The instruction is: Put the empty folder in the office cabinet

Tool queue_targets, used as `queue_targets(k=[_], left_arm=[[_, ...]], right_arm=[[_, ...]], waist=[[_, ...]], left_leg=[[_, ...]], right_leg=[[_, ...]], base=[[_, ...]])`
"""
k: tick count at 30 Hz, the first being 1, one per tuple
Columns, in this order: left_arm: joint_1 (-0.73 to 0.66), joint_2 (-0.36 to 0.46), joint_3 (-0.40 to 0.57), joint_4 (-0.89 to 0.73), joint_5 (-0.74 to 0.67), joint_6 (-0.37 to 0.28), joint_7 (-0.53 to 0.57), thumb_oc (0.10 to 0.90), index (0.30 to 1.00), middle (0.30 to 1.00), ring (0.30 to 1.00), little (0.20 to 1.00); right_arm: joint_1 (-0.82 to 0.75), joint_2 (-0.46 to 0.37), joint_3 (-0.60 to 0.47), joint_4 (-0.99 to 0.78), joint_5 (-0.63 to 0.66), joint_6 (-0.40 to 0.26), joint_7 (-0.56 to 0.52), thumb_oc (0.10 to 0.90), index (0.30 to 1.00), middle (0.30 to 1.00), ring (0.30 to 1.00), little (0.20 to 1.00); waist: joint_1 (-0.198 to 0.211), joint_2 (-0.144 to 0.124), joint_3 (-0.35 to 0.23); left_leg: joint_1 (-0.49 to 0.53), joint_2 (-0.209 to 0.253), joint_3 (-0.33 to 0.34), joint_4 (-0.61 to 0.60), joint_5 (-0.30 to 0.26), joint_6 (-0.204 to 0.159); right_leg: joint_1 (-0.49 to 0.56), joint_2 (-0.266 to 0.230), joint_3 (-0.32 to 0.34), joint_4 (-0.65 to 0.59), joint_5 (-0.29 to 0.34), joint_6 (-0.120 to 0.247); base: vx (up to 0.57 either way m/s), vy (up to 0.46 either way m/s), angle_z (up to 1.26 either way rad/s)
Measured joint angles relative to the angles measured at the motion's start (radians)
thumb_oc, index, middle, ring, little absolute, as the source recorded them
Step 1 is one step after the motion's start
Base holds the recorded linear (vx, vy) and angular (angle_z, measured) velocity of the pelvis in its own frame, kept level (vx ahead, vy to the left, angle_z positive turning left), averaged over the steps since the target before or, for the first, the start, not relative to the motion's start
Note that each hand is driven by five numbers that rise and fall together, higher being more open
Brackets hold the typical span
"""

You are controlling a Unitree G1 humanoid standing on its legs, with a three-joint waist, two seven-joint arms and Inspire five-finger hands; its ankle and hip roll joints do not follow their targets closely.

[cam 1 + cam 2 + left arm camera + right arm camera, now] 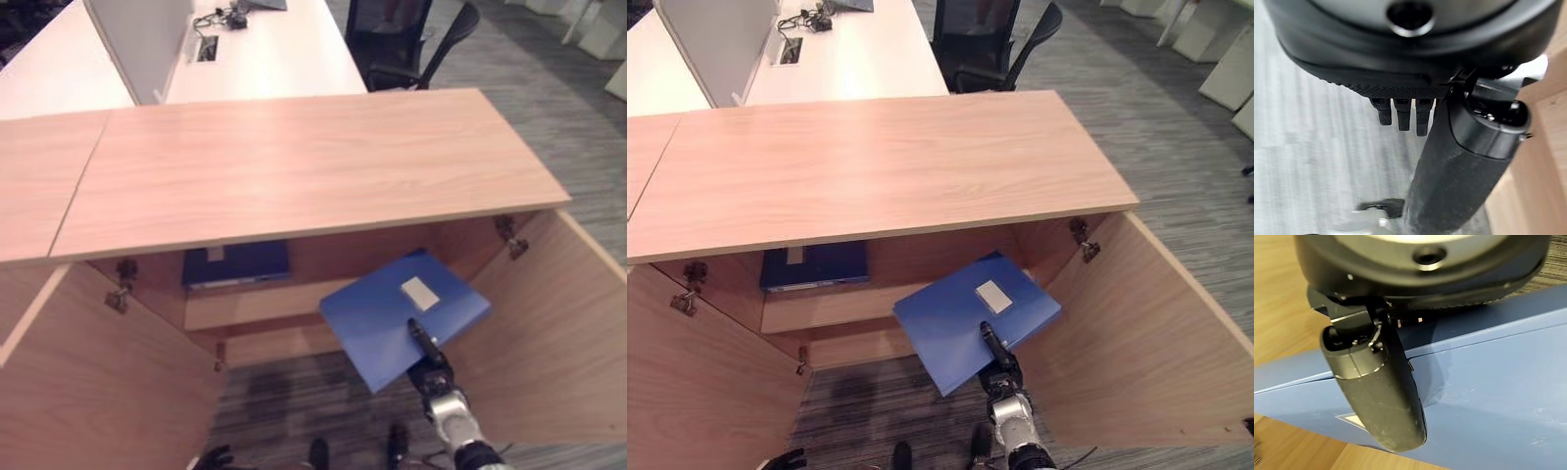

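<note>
My right hand [432,369] holds a blue folder [392,315] with a white label, tilted, in front of the open office cabinet [294,157], just right of its middle. The thumb [1382,391] lies across the folder's top cover [1498,396] and the fingers go beneath it. The folder's far corner reaches under the cabinet top, above the inner shelf [257,305]. Low at the left, by the floor, hangs my left hand [214,457]; its fingers [1403,115] are relaxed and hold nothing.
A darker blue folder [235,264] lies flat on the shelf's left side. Both cabinet doors stand wide open, left door [88,382] and right door [558,323]. Behind the cabinet are white desks [274,49] and a black office chair [411,49].
</note>
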Motion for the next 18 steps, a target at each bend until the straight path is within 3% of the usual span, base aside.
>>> queue_targets(k=[2, 3, 4, 5, 6, 10, 13, 15, 16, 17, 18], left_arm=[[0.016, 0.007, -0.005, 0.000, 0.012, -0.002, 0.000, 0.800, 0.900, 0.900, 0.900, 0.900], [0.032, 0.008, -0.005, 0.003, 0.020, -0.004, 0.000, 0.800, 0.900, 0.900, 0.900, 0.900], [0.037, 0.000, -0.004, 0.005, 0.021, -0.004, 0.000, 0.800, 0.900, 0.900, 0.900, 0.900], [0.045, -0.008, -0.006, 0.001, 0.022, -0.004, -0.002, 0.800, 0.900, 0.900, 0.900, 0.900], [0.069, -0.032, -0.005, -0.020, 0.023, -0.005, -0.001, 0.800, 0.900, 0.900, 0.900, 0.900], [0.067, -0.042, -0.008, -0.044, 0.041, -0.006, -0.004, 0.800, 0.900, 0.900, 0.900, 0.900], [0.051, -0.043, -0.028, -0.070, 0.041, -0.008, -0.024, 0.800, 0.900, 0.900, 0.900, 0.900], [0.029, -0.044, -0.053, -0.076, 0.041, -0.013, -0.028, 0.800, 0.900, 0.900, 0.900, 0.900], [0.007, -0.047, -0.066, -0.092, 0.039, -0.023, -0.038, 0.800, 0.900, 0.900, 0.900, 0.900], [-0.003, -0.046, -0.080, -0.101, 0.038, -0.029, -0.040, 0.800, 0.900, 0.900, 0.900, 0.900], [-0.033, -0.046, -0.095, -0.102, 0.038, -0.031, -0.040, 0.800, 0.900, 0.900, 0.900, 0.900]], right_arm=[[0.000, -0.004, -0.007, 0.015, 0.000, -0.002, -0.002, 0.400, 0.300, 0.300, 0.300, 0.300], [0.001, -0.005, -0.024, 0.026, 0.000, -0.003, -0.008, 0.400, 0.300, 0.300, 0.300, 0.300], [0.001, -0.012, -0.038, 0.026, 0.000, -0.006, -0.010, 0.400, 0.300, 0.300, 0.300, 0.300], [0.001, -0.021, -0.040, 0.026, 0.002, -0.013, -0.010, 0.400, 0.300, 0.300, 0.300, 0.300], [-0.023, -0.049, -0.040, 0.025, 0.019, -0.018, -0.011, 0.400, 0.300, 0.300, 0.300, 0.300], [-0.071, -0.107, -0.041, 0.024, 0.039, -0.045, -0.022, 0.400, 0.300, 0.300, 0.300, 0.300], [-0.135, -0.118, -0.045, 0.021, 0.059, -0.060, -0.022, 0.400, 0.300, 0.300, 0.300, 0.300], [-0.187, -0.131, -0.079, 0.021, 0.067, -0.065, -0.024, 0.400, 0.300, 0.300, 0.300, 0.300], [-0.231, -0.159, -0.113, 0.020, 0.082, -0.080, -0.033, 0.400, 0.300, 0.300, 0.300, 0.300], [-0.268, -0.178, -0.136, 0.021, 0.093, -0.088, -0.041, 0.400, 0.300, 0.300, 0.300, 0.300], [-0.308, -0.205, -0.162, 0.022, 0.104, -0.091, -0.049, 0.400, 0.300, 0.300, 0.300, 0.300]], waist=[[-0.005, -0.010, 0.003], [-0.005, -0.028, 0.004], [-0.003, -0.023, 0.004], [-0.003, -0.016, 0.001], [0.006, 0.023, -0.002], [0.018, 0.051, 0.000], [0.024, 0.072, 0.012], [0.028, 0.098, 0.027], [0.031, 0.128, 0.044], [0.041, 0.140, 0.056], [0.037, 0.145, 0.082]], left_leg=[[0.016, -0.018, -0.027, 0.000, -0.005, -0.013], [0.042, -0.042, -0.051, -0.001, -0.018, -0.026], [0.056, -0.045, -0.060, -0.001, -0.026, -0.037], [0.060, -0.042, -0.066, 0.000, -0.032, -0.046], [0.052, -0.008, -0.079, -0.001, -0.043, -0.065], [0.048, 0.054, -0.125, 0.000, -0.049, -0.108], [0.027, 0.082, -0.169, 0.006, -0.044, -0.138], [-0.018, 0.079, -0.200, 0.045, -0.037, -0.149], [-0.063, 0.073, -0.216, 0.085, -0.036, -0.164], [-0.103, 0.066, -0.208, 0.115, -0.024, -0.184], [-0.152, 0.047, -0.177, 0.159, 0.002, -0.225]], right_leg=[[0.010, -0.004, 0.013, -0.049, 0.053, -0.021], [0.061, -0.013, 0.031, -0.103, 0.083, -0.032], [0.083, -0.017, 0.032, -0.121, 0.152, -0.062], [0.086, -0.012, 0.030, -0.124, 0.175, -0.087], [0.096, 0.017, 0.014, -0.134, 0.169, -0.094], [0.113, 0.070, -0.045, -0.134, 0.151, -0.138], [0.121, 0.087, -0.097, -0.134, 0.132, -0.149], [0.118, 0.080, -0.138, -0.134, 0.125, -0.143], [0.113, 0.071, -0.175, -0.133, 0.120, -0.144], [0.100, 0.063, -0.192, -0.133, 0.115, -0.151], [0.095, 0.041, -0.215, -0.133, 0.114, -0.155]], base=[[0.16, -0.050, 0.57], [0.12, -0.086, 0.57], [0.10, -0.105, 0.45], [0.08, -0.141, 0.19], [0.07, -0.140, 0.13], [0.04, -0.143, 0.31], [-0.08, -0.139, 0.47], [-0.17, -0.092, 0.70], [-0.20, -0.086, 0.94], [-0.16, -0.126, 1.05], [-0.07, -0.103, 0.96]])
